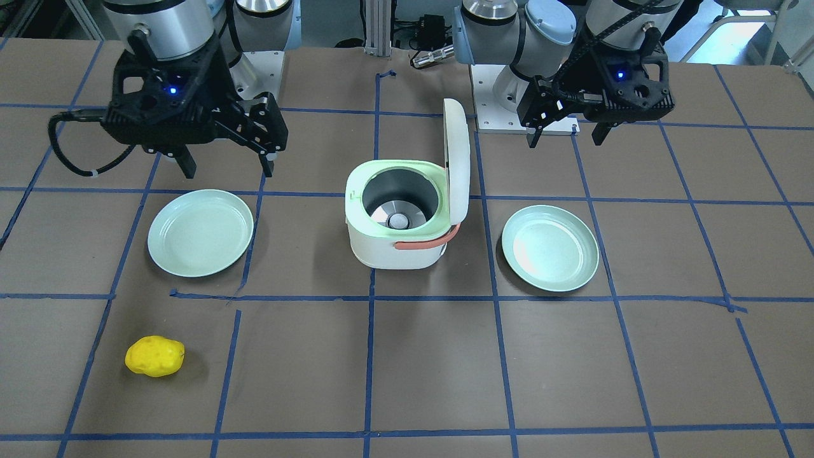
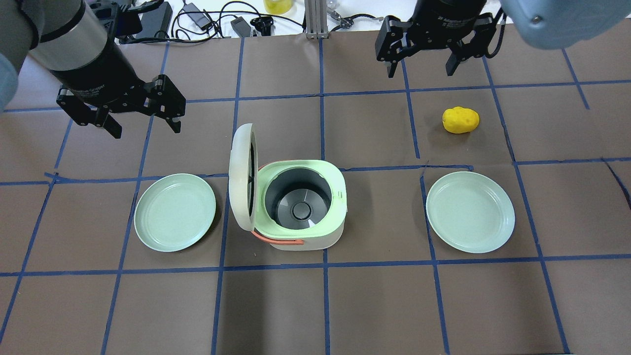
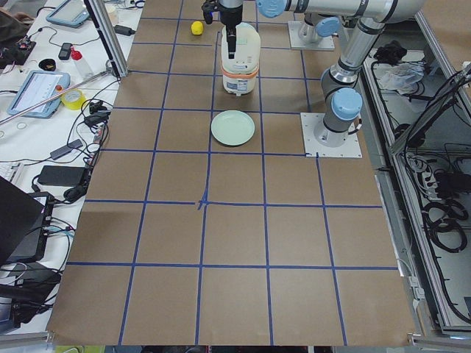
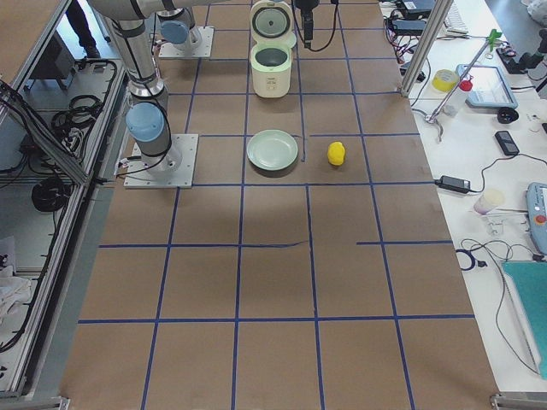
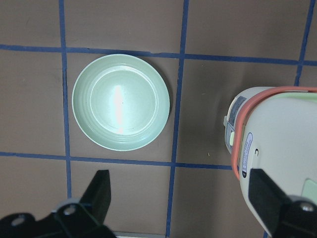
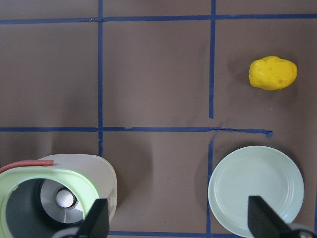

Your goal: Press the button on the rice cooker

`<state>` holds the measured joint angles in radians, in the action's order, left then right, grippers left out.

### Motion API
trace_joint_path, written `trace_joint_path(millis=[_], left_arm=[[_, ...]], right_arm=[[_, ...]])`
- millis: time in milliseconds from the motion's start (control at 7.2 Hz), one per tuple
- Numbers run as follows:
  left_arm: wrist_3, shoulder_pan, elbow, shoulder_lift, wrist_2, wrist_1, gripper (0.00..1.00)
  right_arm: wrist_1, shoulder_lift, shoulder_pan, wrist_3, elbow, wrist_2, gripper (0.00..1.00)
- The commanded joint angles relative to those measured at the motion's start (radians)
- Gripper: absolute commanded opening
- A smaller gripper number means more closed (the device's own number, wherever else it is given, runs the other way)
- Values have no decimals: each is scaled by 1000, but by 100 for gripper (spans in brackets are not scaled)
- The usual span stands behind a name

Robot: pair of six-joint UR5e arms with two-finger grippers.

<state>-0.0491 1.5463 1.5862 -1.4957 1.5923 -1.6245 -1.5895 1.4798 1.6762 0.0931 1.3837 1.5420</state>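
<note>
You can see the rice cooker [image 2: 333,187] in the middle of the worktop [image 2: 374,296], with its lid [image 2: 241,177] standing wide open. The left plate [image 2: 175,212] and the right plate [image 2: 470,212] lie beside it. The left fingers [image 2: 173,118] and the right fingers [image 2: 450,63] hang in the air, spread apart, holding nothing.

I'm looking at a brown table [image 2: 374,305] gridded in blue tape [image 2: 327,305]. A white side bench [image 3: 29,136] runs along one edge, with a tablet [image 3: 35,90] on it and an aluminium post [image 3: 105,37] beside. Black cable bundles [image 3: 441,213] lie opposite.
</note>
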Motion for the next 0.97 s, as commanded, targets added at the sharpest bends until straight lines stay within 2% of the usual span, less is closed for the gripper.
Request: trace_joint_path(millis=[0, 833], left_arm=[[0, 0, 0, 0, 0, 0, 100], [-2, 0, 0, 0, 0, 0, 100]], right_arm=[[17, 25, -65, -70, -6, 4, 100], [55, 40, -66, -72, 1, 30, 100]])
